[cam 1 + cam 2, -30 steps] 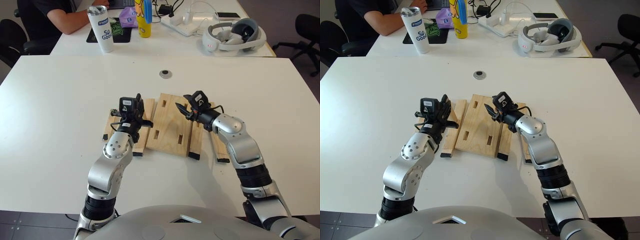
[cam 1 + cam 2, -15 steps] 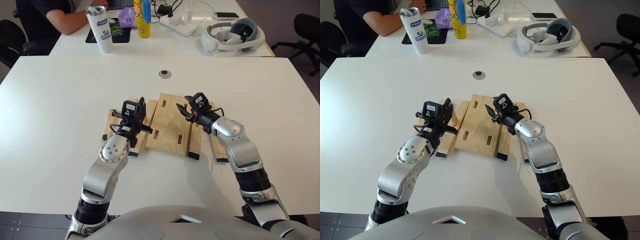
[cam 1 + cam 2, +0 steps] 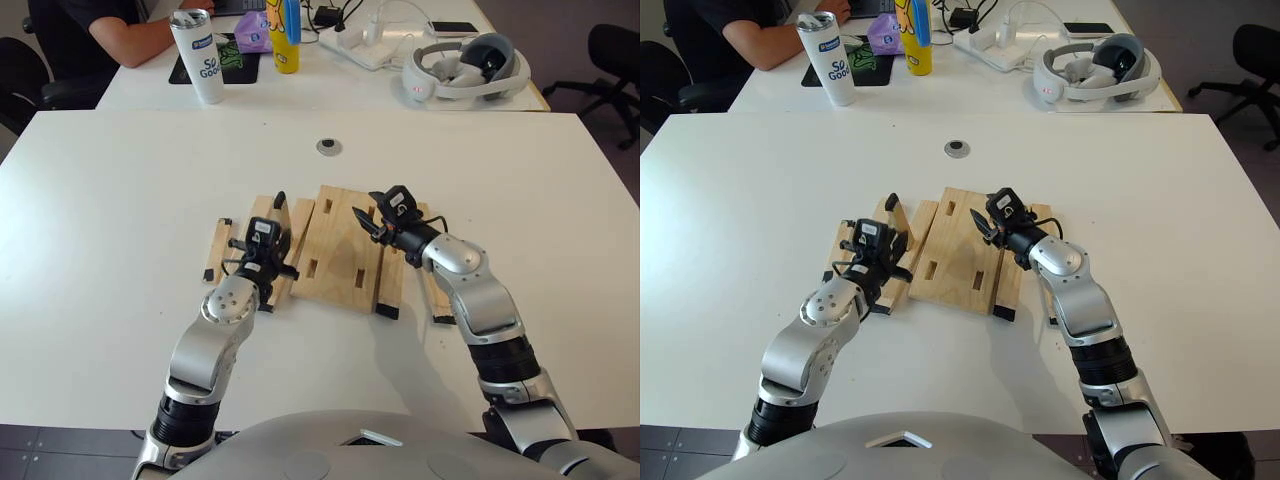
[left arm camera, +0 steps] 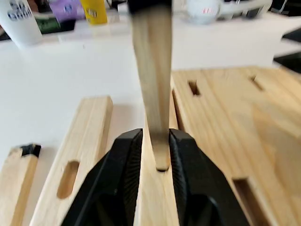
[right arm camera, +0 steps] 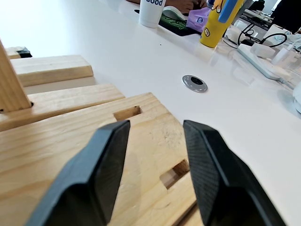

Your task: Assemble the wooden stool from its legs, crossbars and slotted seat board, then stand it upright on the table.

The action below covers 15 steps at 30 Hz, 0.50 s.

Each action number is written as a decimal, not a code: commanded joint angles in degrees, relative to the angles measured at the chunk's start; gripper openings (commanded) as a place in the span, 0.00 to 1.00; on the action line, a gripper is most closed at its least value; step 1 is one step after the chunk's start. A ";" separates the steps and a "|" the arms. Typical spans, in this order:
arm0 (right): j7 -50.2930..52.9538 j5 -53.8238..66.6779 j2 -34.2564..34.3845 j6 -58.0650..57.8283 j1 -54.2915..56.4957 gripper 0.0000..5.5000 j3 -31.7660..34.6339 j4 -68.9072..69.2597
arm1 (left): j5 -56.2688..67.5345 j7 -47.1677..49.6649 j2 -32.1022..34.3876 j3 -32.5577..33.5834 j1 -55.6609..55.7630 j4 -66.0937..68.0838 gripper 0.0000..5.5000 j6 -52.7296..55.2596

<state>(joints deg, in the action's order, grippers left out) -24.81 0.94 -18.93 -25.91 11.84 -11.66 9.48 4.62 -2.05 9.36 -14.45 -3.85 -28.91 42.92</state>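
The slotted seat board [image 3: 340, 250] lies flat at mid-table, with wooden legs [image 3: 215, 250] on either side of it. My left gripper [image 3: 265, 252] is loosely around a slim wooden bar [image 3: 273, 215] that stands tilted, dark tip up. In the left wrist view the fingers [image 4: 124, 174] stand loosely around the bar [image 4: 151, 70] where its lower end meets a leg [image 4: 157, 207]. Beside it lies a slotted leg [image 4: 80, 165]. My right gripper [image 3: 368, 222] hovers open over the board's right edge. Its fingers [image 5: 99, 179] straddle the board [image 5: 70, 141], touching nothing.
Two more legs [image 3: 392, 275] lie to the right of the board, partly under my right arm. A round grommet [image 3: 329, 148] sits in the table behind the board. On the far table stand a tumbler [image 3: 198, 55], a yellow bottle [image 3: 288, 35] and a headset [image 3: 465, 70].
My left gripper has moved down a little, and the wooden bar in it still stands tilted. The right gripper has stayed over the board.
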 commanded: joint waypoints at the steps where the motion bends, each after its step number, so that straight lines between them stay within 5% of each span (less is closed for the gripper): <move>1: 1.11 -0.34 0.52 1.20 -0.59 0.38 0.92 -1.15 | 0.25 -3.15 1.62 0.28 1.14 -4.60 0.32 -2.07; 9: 3.09 -0.92 1.64 3.93 -1.10 0.38 1.80 -4.10 | 1.14 -8.53 4.67 4.41 10.75 -15.43 0.33 -6.36; 15: 4.25 -1.28 2.96 5.81 0.78 0.38 2.02 -6.84 | 10.72 -7.96 -2.67 13.14 23.31 -3.36 0.23 -0.83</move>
<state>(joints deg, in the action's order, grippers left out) -21.09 0.30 -16.71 -20.89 10.89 -9.91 3.69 12.05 -10.29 9.33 -3.88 16.35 -37.95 39.01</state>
